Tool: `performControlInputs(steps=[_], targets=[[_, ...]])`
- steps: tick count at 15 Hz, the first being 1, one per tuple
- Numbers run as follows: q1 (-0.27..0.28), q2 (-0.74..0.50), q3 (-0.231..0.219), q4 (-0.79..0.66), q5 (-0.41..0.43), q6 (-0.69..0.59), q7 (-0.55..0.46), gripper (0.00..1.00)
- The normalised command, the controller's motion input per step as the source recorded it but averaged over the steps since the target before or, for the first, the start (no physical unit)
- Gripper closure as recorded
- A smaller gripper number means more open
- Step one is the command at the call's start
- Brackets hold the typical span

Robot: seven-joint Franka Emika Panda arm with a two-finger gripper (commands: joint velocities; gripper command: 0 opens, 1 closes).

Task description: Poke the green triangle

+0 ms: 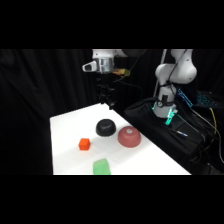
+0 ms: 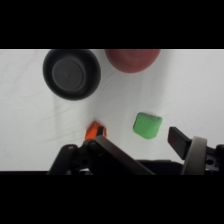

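The gripper's (image 2: 135,150) black linkage fills the wrist view's bottom edge, its fingers spread wide and empty. The green triangle (image 2: 147,125), a soft-edged matte block, lies on the white table (image 2: 200,90) between them, untouched. The orange cube (image 2: 95,131) peeks beside one finger. Beyond sit a black round bowl (image 2: 72,74), upside down, and a red dome (image 2: 132,59).

1. Bench (image 1: 67,131): white top, dark surround.
2. Black round piece (image 1: 105,127) sits on it, taken as landmark; in the wrist view (image 2: 72,74) it looks like an upside-down bowl.
3. Red dome (image 1: 129,136) just beside the black piece.
4. Orange cube (image 1: 84,144) near the black piece, apart from it.
5. Green triangle (image 1: 101,166) farthest from the black piece, at the bench's near edge; apart from the cube in the wrist view (image 2: 147,125).
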Motion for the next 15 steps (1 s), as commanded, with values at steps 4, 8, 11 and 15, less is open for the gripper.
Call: performControlInputs(steps=[4,8,11,15], targets=[[0.003,0.08,0.044,0.11,-0.014,-0.02,0.14,0.00],[0.063,0.33,0.100,0.43,-0.072,-0.02,0.37,0.00],[0.077,0.48,0.066,0.60,-0.148,-0.07,0.40,0.00],[0.071,0.45,0.013,0.61,-0.141,-0.12,0.29,0.26]])
